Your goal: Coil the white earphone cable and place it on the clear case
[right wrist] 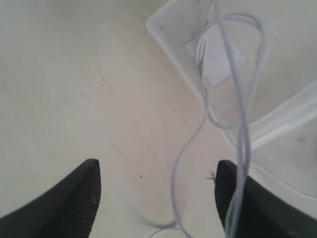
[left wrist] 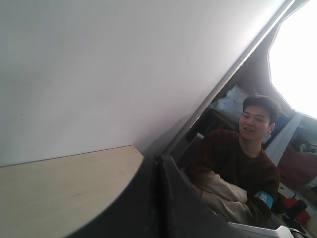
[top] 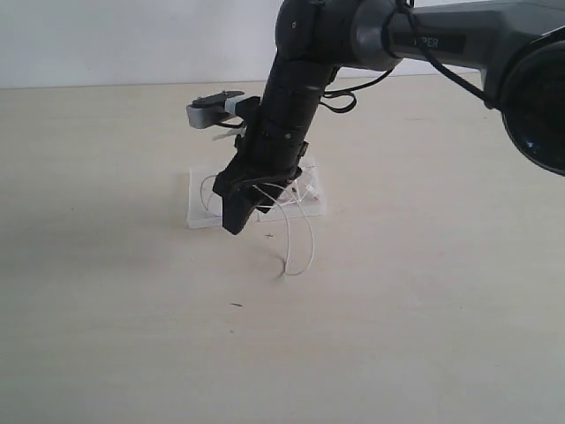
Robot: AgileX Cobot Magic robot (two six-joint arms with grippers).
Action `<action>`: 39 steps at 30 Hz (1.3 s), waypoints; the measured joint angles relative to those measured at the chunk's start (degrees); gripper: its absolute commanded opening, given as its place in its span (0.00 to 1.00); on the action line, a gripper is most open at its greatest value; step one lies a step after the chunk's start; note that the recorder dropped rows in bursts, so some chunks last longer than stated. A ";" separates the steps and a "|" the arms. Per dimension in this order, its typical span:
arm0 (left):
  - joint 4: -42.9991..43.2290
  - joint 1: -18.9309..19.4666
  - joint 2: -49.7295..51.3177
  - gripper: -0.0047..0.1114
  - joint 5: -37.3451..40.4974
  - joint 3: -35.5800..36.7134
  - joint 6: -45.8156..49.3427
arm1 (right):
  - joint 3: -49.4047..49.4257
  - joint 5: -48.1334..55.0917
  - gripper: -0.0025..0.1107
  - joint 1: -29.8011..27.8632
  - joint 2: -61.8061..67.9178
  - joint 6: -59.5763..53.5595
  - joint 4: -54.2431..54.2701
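The clear case (top: 199, 210) lies flat at the table's middle, and its small white label (right wrist: 220, 57) shows in the right wrist view. Part of the white earphone cable (top: 303, 237) rests on the case. A long loop of it hangs down over the case's near edge onto the table. My right gripper (top: 240, 210) hovers over that near edge, open, with its fingers wide apart. Strands of the cable (right wrist: 241, 124) drape across one finger (right wrist: 252, 203), and nothing is pinched between them. The left gripper (left wrist: 159, 198) is shut and empty, pointing away from the table.
The right arm's dark body and its wrist camera (top: 214, 108) block much of the case in the exterior view. A black arm cable (top: 340, 95) loops beside the arm. A seated person (left wrist: 237, 163) and a white wall show past the table edge in the left wrist view.
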 measured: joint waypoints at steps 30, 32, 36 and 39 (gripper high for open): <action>-0.81 0.00 0.00 0.04 0.00 0.00 -0.89 | -7.24 0.00 0.71 -4.26 -10.55 14.33 -7.04; -0.39 0.00 -0.50 0.04 0.00 0.00 -0.99 | -5.35 0.00 0.71 -5.03 -13.45 15.16 -4.50; 1.22 0.00 -2.96 0.04 0.00 0.00 -0.99 | 2.44 -0.15 0.70 -6.99 -19.45 15.19 -0.90; 2.70 0.00 -5.38 0.04 0.00 0.00 -0.99 | 11.45 -2.29 0.64 -9.02 -25.60 13.91 -0.23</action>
